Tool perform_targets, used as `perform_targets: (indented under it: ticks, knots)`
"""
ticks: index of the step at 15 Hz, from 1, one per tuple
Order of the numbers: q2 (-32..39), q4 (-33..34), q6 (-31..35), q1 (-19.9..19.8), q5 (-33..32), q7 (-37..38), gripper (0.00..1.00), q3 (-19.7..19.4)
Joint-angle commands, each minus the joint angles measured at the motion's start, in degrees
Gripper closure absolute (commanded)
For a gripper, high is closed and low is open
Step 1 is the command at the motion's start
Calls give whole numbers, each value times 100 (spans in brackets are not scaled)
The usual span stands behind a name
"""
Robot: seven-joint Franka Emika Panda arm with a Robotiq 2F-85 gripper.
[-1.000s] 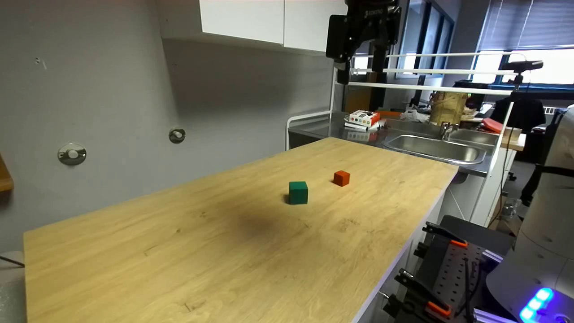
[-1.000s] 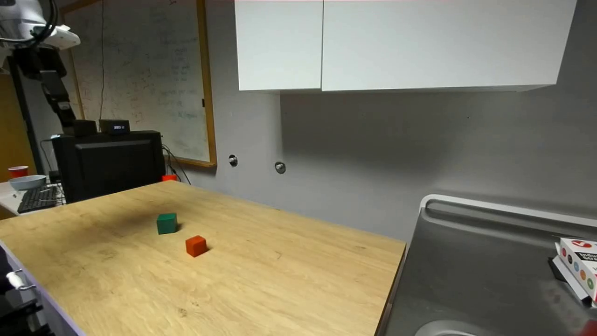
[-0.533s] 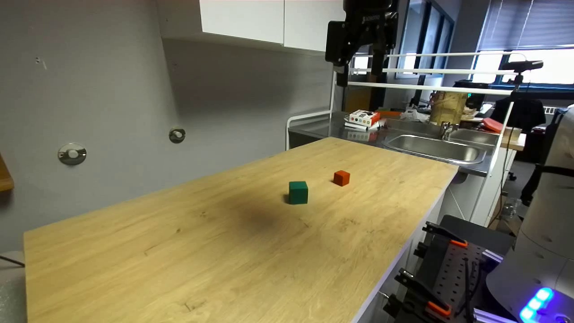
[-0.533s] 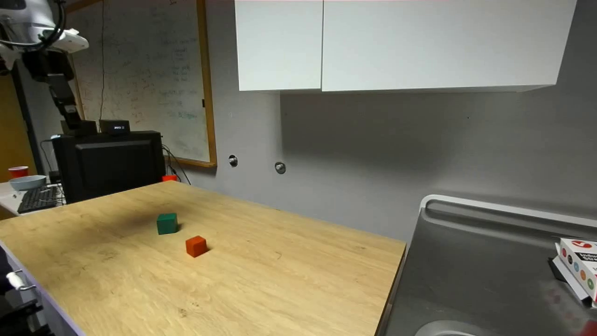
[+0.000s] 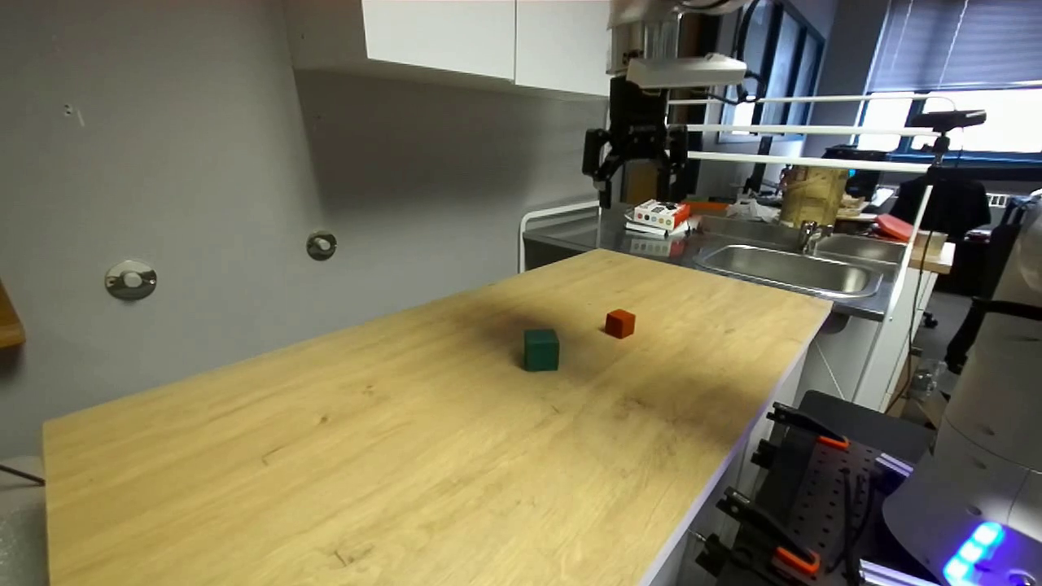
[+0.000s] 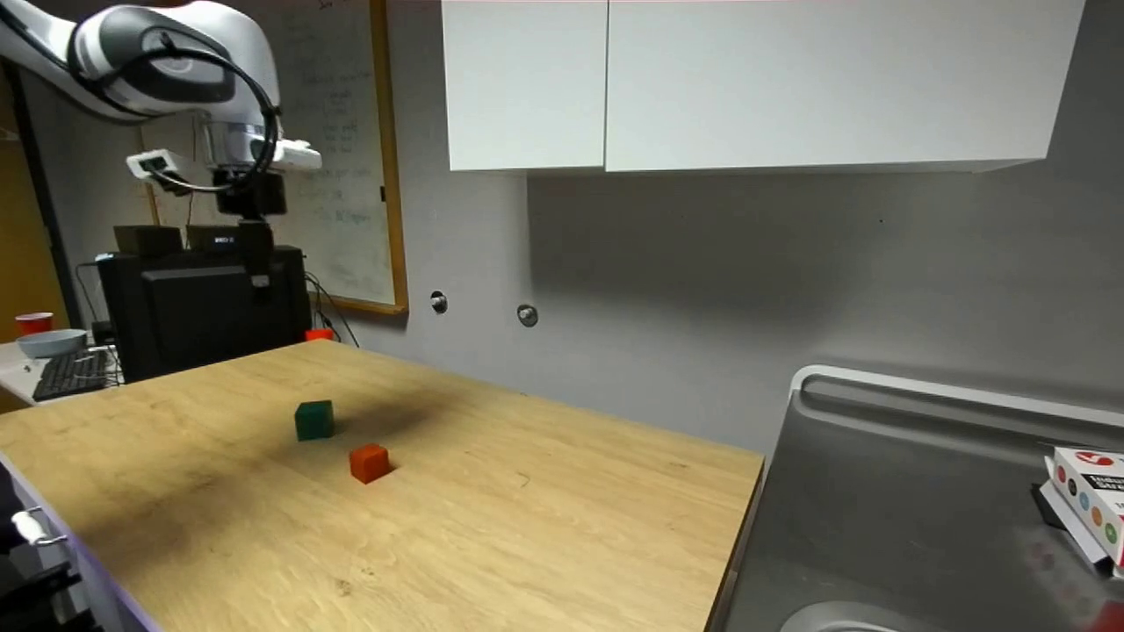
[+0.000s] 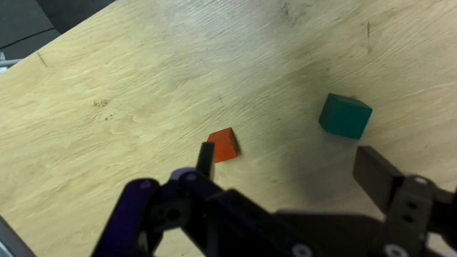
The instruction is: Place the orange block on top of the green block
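In an exterior view, a box [image 6: 1089, 505] is showing a red logo [image 6: 1095, 458] and white lettering on a black band [image 6: 1106, 483], apparently starting with "Ind"; the rest is proving unreadable. A whiteboard [image 6: 338, 132] is carrying faint handwriting and a device [image 6: 211, 237] is displaying tiny characters, neither being legible.

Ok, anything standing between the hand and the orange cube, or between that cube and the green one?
Nothing visible. No object shows between the open hand and the orange cube, nor between that cube and the green cube, whose top is uncovered. In the wrist view, one finger hides part of the orange cube.
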Motion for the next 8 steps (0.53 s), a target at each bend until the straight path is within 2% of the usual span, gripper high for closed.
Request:
perform_targets:
  ticks: [1, 4, 8]
  knots:
    - [1007, 389, 313, -64, 592, -459, 0, -611]
    - [1723, 644, 481, -117, 1051, -689, 0, -980]
    - [2457, 968, 455, -157, 1458, -743, 0, -1247]
